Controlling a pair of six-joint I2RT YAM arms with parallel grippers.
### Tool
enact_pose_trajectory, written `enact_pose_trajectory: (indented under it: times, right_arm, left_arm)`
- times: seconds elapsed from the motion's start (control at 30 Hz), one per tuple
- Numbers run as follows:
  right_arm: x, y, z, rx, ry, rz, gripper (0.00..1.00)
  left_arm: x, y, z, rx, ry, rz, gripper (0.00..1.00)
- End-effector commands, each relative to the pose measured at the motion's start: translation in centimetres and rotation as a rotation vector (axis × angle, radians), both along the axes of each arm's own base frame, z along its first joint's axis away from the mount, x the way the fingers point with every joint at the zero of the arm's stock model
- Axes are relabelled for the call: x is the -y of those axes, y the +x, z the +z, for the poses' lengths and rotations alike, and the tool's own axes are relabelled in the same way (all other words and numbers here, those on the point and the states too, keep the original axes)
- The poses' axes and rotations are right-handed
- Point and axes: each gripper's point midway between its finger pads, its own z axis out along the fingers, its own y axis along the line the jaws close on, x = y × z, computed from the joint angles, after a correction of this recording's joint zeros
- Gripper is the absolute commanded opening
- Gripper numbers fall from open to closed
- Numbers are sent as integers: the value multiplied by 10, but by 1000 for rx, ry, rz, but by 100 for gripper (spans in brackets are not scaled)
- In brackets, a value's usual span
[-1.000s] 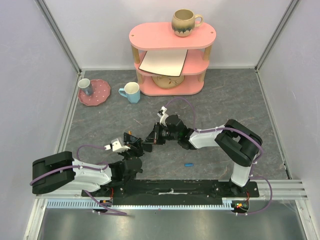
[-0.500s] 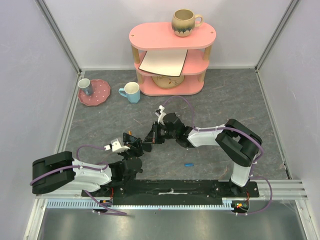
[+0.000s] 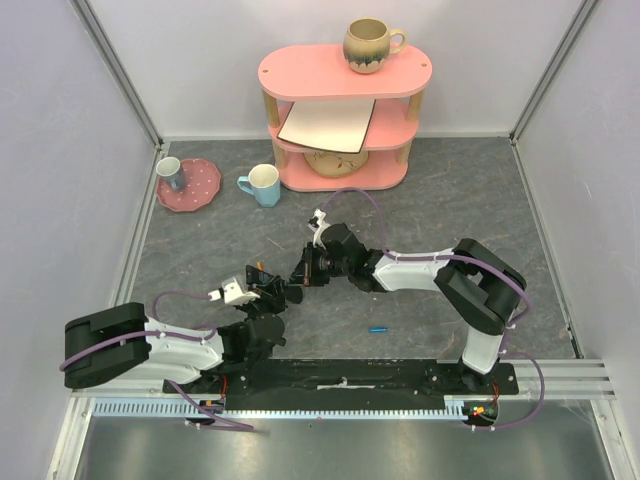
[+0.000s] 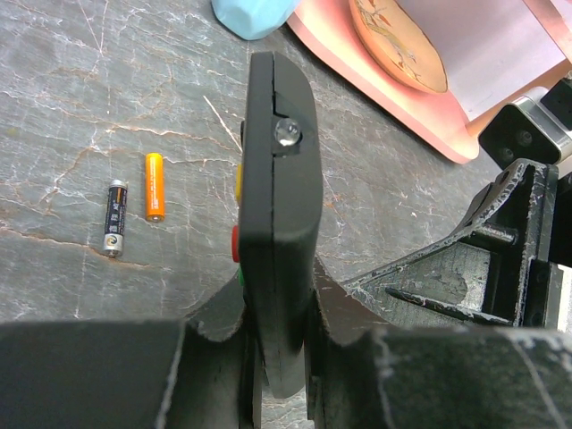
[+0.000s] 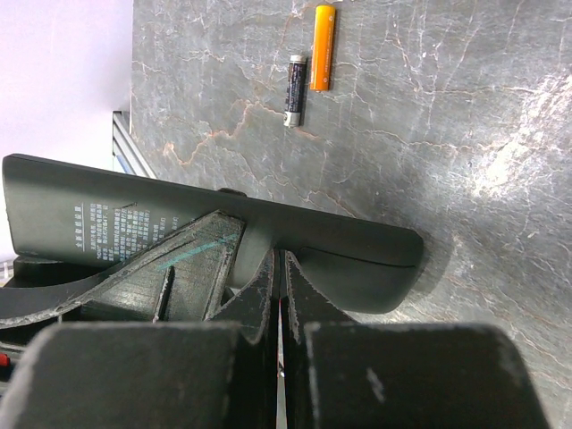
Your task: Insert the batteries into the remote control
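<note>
Two grippers on one remote control [image 4: 277,161]: left gripper [image 4: 277,313] clamped across the slim, smooth black plastic bar, held edge-up over the grey marbled table [image 4: 89,107]; right gripper [image 5: 279,268] pinched almost shut, apparently empty, nosed against the printed back. On the table to its left, glossy orange battery [image 4: 155,186] beside black battery [image 4: 113,219]; blue battery [image 3: 378,328] well apart, nearer. Likely hazards: slick casing twisting loose under a push, round cells rolling.

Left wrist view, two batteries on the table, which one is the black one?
The black battery sits leftmost in that view, with a silver end cap; the orange battery beside it is plain.
</note>
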Motion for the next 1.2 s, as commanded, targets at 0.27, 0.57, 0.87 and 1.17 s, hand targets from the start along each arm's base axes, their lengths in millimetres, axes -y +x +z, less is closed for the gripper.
enact_pose_trajectory:
  times: [0.27, 0.57, 0.87, 1.17]
  right_arm:
    - [33, -11, -44, -10, -242, -1, 0]
    - [42, -13, -49, -9, -275, -7, 0]
    - [41, -7, 0, 95, -62, -66, 22]
    - [67, 0, 56, 304, -19, -76, 57]
  left_arm:
    - [0, 2, 6, 7, 50, 16, 2]
    - [0, 2, 6, 7, 52, 19, 2]
    - [0, -1, 2, -3, 9, 0, 2]
    - [14, -6, 43, 71, -123, -140, 2]
